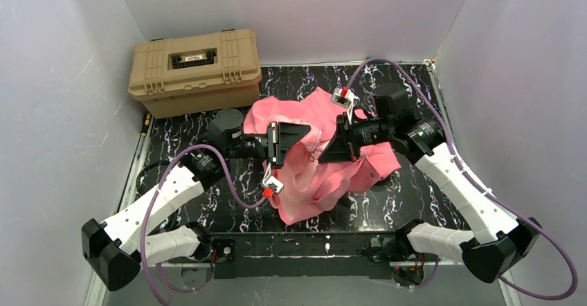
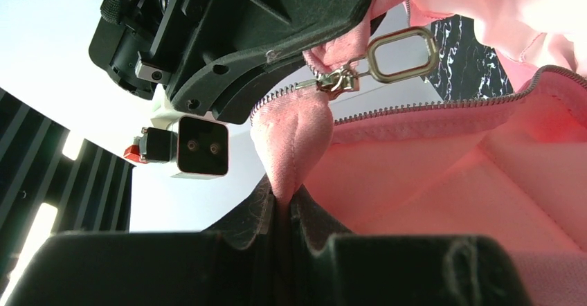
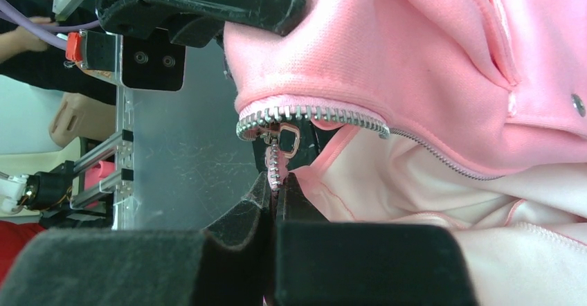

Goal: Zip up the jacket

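Bright, even light overhead; the jacket (image 1: 325, 174) casts only soft shadow on the worktop (image 1: 387, 205). The left wrist view shows a blown-out white background, and both wrist views have blurred bottom edges.

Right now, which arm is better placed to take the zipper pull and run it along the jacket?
Probably the right. The right gripper is shut on the zipper tape just below the slider. The left gripper pinches a jacket fold further off and can anchor it.

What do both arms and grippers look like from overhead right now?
Both the left arm and right arm have white links with black joints and a purple cable looped alongside. The left gripper and right gripper are black, wedge-shaped, each with a small white-and-red wrist camera.
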Available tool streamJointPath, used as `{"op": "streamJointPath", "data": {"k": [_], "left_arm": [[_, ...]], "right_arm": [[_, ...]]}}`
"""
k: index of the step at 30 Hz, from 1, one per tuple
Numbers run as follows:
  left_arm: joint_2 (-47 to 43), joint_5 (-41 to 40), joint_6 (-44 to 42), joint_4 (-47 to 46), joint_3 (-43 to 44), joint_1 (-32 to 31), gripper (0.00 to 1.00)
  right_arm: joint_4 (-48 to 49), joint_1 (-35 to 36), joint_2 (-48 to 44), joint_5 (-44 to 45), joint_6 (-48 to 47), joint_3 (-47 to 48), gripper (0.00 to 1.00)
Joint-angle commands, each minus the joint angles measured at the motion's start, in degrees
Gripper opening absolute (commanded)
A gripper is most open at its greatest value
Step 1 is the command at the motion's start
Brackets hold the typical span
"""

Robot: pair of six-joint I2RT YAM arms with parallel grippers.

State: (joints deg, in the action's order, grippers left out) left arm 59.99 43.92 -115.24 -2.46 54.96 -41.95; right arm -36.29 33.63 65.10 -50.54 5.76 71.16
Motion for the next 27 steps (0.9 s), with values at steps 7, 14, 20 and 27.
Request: {"op": "streamJointPath", "data": {"k": [7, 14, 20, 27], "left_arm": [[-1.25, 0.5, -0.69, -0.97, 3.18, 0.08, 0.0], [-1.42, 0.9, -1.38, -0.62, 2.87, 0.05, 0.0], [-1.42, 1.12, -2.45, -0.15, 2.65, 0.03, 0.0], [-1.31, 0.99, -2.88, -0.29, 2.43, 0.08, 0.0]], "right_arm": [[-2.73, 2.26, -0.78, 0.63, -2.13, 2.4, 0.01], [-3.57, 2.51, -0.68, 2.06, -2.84, 3.36, 0.01], [-3.31, 2.55, -0.26, 2.86, -2.95, 4.52, 0.01], [-3.09, 2.58, 0.2, 1.93, -2.78, 4.88, 0.01]]}}
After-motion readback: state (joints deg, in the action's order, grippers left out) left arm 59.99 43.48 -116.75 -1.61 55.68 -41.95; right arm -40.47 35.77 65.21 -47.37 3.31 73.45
